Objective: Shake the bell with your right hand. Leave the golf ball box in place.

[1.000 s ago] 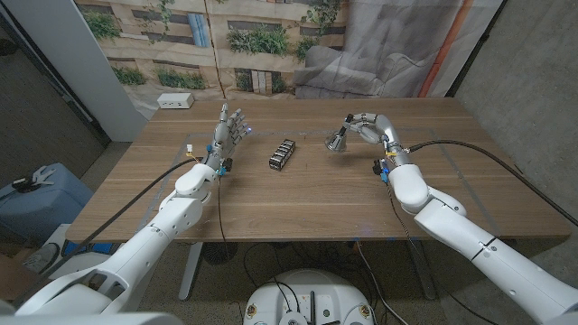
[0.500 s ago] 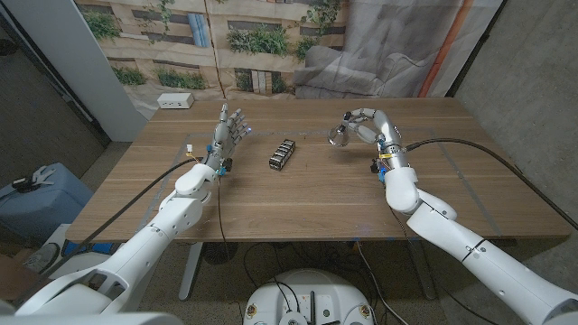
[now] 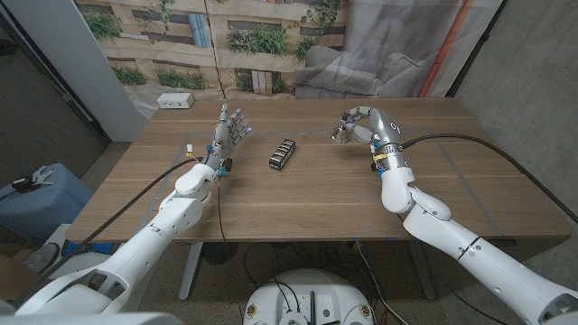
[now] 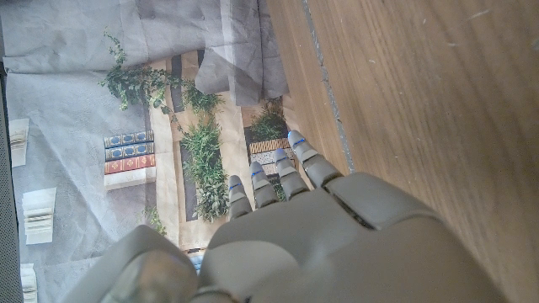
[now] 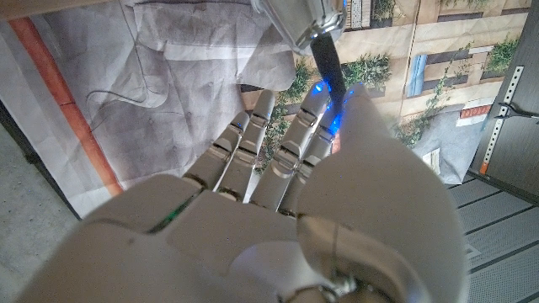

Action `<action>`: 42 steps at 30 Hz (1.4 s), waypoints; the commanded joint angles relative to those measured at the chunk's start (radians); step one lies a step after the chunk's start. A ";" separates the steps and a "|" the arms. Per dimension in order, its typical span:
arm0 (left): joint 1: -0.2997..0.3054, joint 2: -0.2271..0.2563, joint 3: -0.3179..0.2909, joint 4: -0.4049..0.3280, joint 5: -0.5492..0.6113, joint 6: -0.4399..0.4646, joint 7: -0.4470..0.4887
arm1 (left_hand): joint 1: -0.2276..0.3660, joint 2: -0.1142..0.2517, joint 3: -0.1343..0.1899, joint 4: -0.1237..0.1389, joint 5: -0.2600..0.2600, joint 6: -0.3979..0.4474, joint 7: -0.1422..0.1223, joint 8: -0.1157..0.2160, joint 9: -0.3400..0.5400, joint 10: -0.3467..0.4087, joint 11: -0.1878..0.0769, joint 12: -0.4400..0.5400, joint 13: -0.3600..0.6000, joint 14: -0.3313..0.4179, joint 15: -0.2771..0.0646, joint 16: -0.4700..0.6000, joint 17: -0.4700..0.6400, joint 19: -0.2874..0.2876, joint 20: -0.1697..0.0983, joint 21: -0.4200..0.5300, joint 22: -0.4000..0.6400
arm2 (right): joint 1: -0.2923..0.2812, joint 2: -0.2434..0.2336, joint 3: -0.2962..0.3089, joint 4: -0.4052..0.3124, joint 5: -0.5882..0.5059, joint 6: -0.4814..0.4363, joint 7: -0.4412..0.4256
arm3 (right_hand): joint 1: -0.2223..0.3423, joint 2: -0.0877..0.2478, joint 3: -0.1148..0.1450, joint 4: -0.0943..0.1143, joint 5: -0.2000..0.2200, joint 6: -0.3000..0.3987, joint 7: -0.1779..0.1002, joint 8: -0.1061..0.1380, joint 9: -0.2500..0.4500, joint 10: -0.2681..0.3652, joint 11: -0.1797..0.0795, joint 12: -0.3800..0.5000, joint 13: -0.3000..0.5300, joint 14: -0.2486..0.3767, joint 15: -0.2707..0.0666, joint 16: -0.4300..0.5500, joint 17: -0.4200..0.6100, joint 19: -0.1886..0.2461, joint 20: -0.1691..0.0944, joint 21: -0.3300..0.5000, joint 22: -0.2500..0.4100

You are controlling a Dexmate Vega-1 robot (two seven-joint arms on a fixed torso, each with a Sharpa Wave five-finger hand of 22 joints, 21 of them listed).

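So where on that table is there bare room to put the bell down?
The right hand holds the bell near the far edge. Bare wood lies between it and the golf ball box, and along the whole near edge. The strip between the box and the left hand is narrower.

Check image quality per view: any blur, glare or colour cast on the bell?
Head view: even lighting, sharp; bell small, held by the right hand. Right wrist view: bell cropped at the edge, blue glow on the fingertips. Left wrist view: left hand close, slightly soft.
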 commanded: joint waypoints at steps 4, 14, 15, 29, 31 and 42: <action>0.000 0.000 0.000 -0.001 0.000 0.000 0.000 | 0.002 0.010 0.000 0.007 0.006 0.000 -0.008 0.006 0.004 0.002 -0.007 0.005 0.005 0.008 -0.098 0.005 0.005 0.008 0.001 0.007 0.006 | -0.018 0.013 0.030 -0.017 0.079 0.008 0.037 | -0.010 0.004 -0.001 0.012 -0.001 0.002 0.001 0.006 0.006 0.009 0.001 -0.006 0.001 0.014 -0.153 -0.001 0.000 0.001 -0.050 0.005 0.002; 0.000 0.000 0.000 -0.001 0.000 0.000 0.000 | 0.002 0.010 0.000 0.007 0.006 0.000 -0.008 0.006 0.004 0.002 -0.008 0.005 0.005 0.008 -0.098 0.005 0.005 0.008 0.002 0.007 0.006 | -0.034 0.009 0.080 -0.066 0.249 -0.015 0.159 | -0.081 0.023 -0.010 0.051 -0.002 0.000 0.011 0.004 0.005 0.008 0.005 -0.009 0.002 0.016 -0.148 -0.029 -0.018 -0.005 -0.044 0.001 0.002; 0.000 0.000 0.000 -0.001 0.000 0.000 0.000 | 0.002 0.010 0.000 0.007 0.006 0.000 -0.008 0.006 0.004 0.003 -0.007 0.005 0.005 0.008 -0.098 0.005 0.005 0.008 0.001 0.007 0.006 | -0.036 0.008 0.083 -0.070 0.263 -0.018 0.168 | -0.088 0.022 -0.013 0.054 -0.003 -0.001 0.012 0.003 0.005 0.006 0.006 -0.010 0.001 0.017 -0.146 -0.031 -0.019 -0.005 -0.043 0.001 0.002; 0.000 0.000 0.000 0.000 0.000 0.000 0.000 | 0.002 0.010 0.000 0.007 0.006 0.000 -0.008 0.006 0.004 0.003 -0.007 0.006 0.005 0.008 -0.098 0.005 0.005 0.008 0.001 0.007 0.006 | -0.065 0.001 0.139 -0.099 0.493 -0.019 0.268 | -0.137 0.025 -0.022 0.072 0.000 0.003 0.024 0.001 0.002 0.007 0.006 -0.011 0.004 0.017 -0.146 -0.048 -0.029 -0.019 -0.033 -0.004 0.002; 0.000 0.000 0.000 0.000 0.000 0.000 0.000 | 0.002 0.010 0.000 0.007 0.006 0.000 -0.008 0.006 0.004 0.003 -0.005 0.006 0.005 0.008 -0.098 0.005 0.005 0.008 0.001 0.007 0.006 | -0.070 0.000 0.146 -0.105 0.525 -0.023 0.278 | -0.140 0.024 -0.023 0.072 0.000 0.004 0.025 0.001 0.001 0.007 0.006 -0.011 0.004 0.018 -0.145 -0.048 -0.028 -0.020 -0.032 -0.004 0.002; 0.000 0.000 0.000 0.001 0.000 0.000 0.000 | 0.002 0.010 0.000 0.007 0.006 0.000 -0.008 0.006 0.004 0.003 -0.007 0.006 0.005 0.008 -0.099 0.005 0.005 0.007 0.001 0.007 0.006 | -0.096 -0.010 0.186 -0.140 0.711 -0.061 0.326 | -0.169 0.029 -0.028 0.083 0.001 0.011 0.034 0.001 -0.001 0.012 0.007 -0.011 0.006 0.017 -0.142 -0.056 -0.033 -0.026 -0.029 -0.005 0.002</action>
